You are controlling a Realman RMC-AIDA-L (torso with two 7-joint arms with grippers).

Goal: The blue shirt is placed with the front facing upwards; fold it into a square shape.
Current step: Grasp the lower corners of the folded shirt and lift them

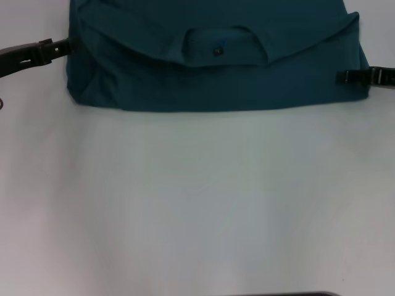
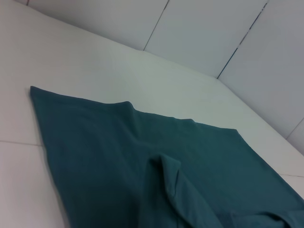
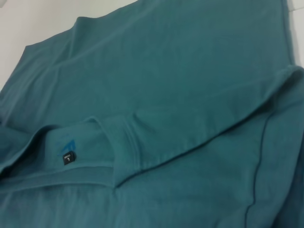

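Item: the blue shirt [image 1: 216, 74], one piece, teal-blue, lying at 12 o'clock in the head view on a white counter [image 1: 197, 203], its far part cut off by the frame edge. Condition: partly folded; the top portion is turned down over the body, so the round collar [image 1: 225, 46] sits near the middle of the folded band, with a small black label [image 1: 218, 51] showing inside the neck opening. The near fold edge runs straight from 9 to 3 o'clock. The right wrist view shows the same collar rib and label [image 3: 69, 158] close up, plus a hemmed edge [image 3: 259, 156] along one side of the cloth. The left wrist view shows plain teal fabric spread flat, one fold ridge [image 2: 166, 175] raised. Left hand [image 1: 66, 44]: at 9 o'clock, its tips above the shirt's left edge; clenched or released, cannot tell. Right hand [image 1: 340, 77]: at 3 o'clock, its tips on the shirt's right edge; its grip likewise cannot be told.
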